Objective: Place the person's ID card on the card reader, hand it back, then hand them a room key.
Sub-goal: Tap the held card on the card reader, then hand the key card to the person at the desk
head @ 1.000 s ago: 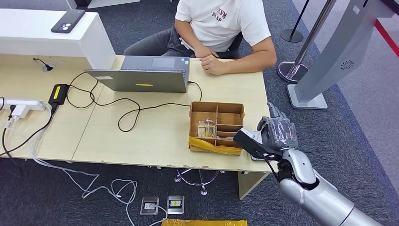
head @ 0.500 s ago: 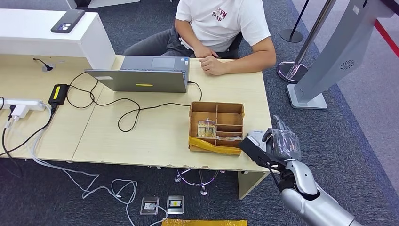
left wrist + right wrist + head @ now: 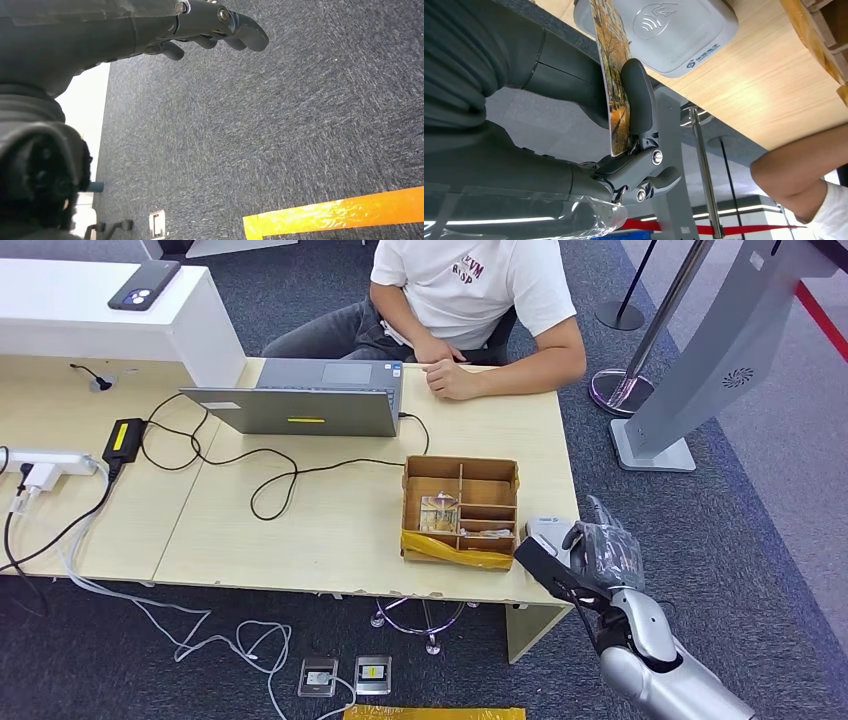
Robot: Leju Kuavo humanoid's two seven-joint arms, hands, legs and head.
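My right hand (image 3: 592, 556) hangs just off the table's front right corner and pinches a picture-printed card (image 3: 613, 75) between thumb and fingers. The card stands on edge, its end close to the white card reader (image 3: 664, 27), and I cannot tell whether they touch. The reader (image 3: 545, 530) lies on the table beside the hand, right of the cardboard box (image 3: 460, 510). A person in a white shirt (image 3: 470, 290) sits across the table with both hands (image 3: 448, 372) resting on its far edge. My left hand (image 3: 200, 30) hangs over grey carpet, fingers loosely apart, holding nothing.
The box has compartments with small items in them. A grey laptop (image 3: 300, 405), black cables (image 3: 270, 475) and a power strip (image 3: 50, 462) lie on the table's left part. A grey kiosk stand (image 3: 700, 350) and a stanchion base (image 3: 620, 390) stand to the right.
My right hand with the card has drawn back and down toward the table's front right corner, uncovering the card reader. The person has stayed still.
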